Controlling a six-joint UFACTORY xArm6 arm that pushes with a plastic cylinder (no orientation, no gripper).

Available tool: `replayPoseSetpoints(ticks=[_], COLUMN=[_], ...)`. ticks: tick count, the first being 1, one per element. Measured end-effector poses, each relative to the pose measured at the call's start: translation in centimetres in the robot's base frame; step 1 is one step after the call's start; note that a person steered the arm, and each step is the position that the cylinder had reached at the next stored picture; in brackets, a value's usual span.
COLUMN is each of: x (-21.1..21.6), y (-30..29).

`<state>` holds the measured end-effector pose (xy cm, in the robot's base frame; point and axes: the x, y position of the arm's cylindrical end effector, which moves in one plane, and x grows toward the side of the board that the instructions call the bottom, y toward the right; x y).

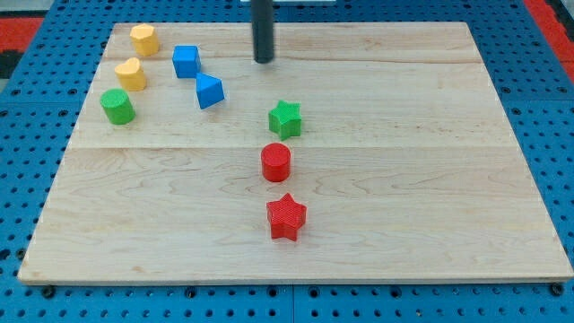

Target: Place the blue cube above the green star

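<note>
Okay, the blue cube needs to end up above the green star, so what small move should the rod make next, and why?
Probably slide my tip toward the view's left, passing above the blue cube to reach its far left side. The tip now sits to the cube's right, apart from it, while the green star lies to the right and lower, so pushing rightward needs contact from the left.

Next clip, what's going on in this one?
A rod-ended arm is working a wooden board of coloured blocks, meant to put the blue cube above the green star. My tip sits near the view's top, touching nothing, to the right of the blue cube and up-left of the green star. The cube lies at upper left, beside a second blue block, so it is not yet placed. A red cylinder and a red star line up below the green star.
</note>
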<state>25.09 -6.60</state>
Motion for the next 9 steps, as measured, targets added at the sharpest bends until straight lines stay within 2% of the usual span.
replayPoseSetpoints(ticks=[1, 2, 3, 4, 5, 7, 9], x=[-2.0, -1.7, 2.5, 3.9, 4.3, 1.9, 6.3], y=[-9.2, -15.3, -13.7, -5.8, -1.3, 0.1, 3.3])
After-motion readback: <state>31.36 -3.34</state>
